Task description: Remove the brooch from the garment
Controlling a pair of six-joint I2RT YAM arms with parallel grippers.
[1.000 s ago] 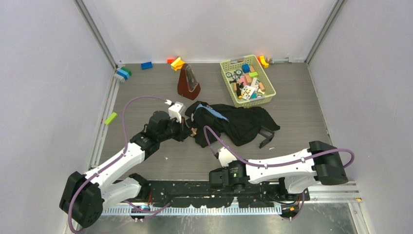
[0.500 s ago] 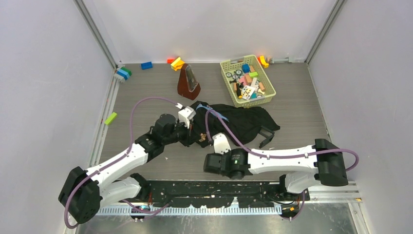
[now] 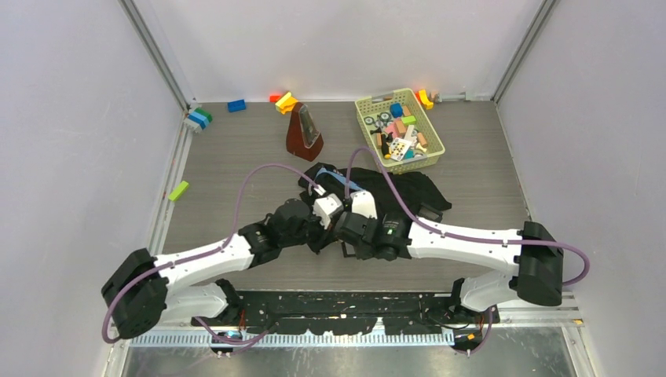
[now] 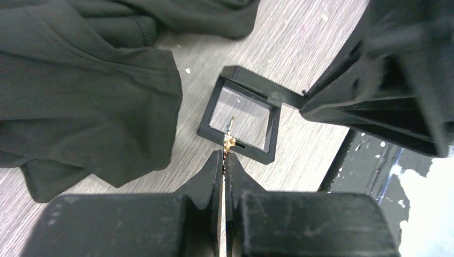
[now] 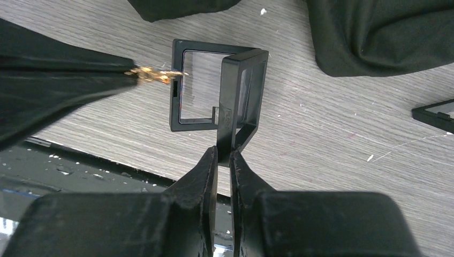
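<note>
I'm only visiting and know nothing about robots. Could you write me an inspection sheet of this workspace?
Surface: grey wood-grain table, a few pale specks.
Job's things: small gold brooch is off the black garment, held over an open black square display case.
Clutter: yellow plastic basket of toys, brown metronome, coloured blocks.
Grippers: left gripper shut on the brooch; right gripper shut on the case's raised lid.
Cables: purple cables loop above both arms.
Surroundings: pale walls.

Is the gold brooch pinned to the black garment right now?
No: the brooch sits pinched in the left gripper, above an open black case, clear of the garment.
</note>
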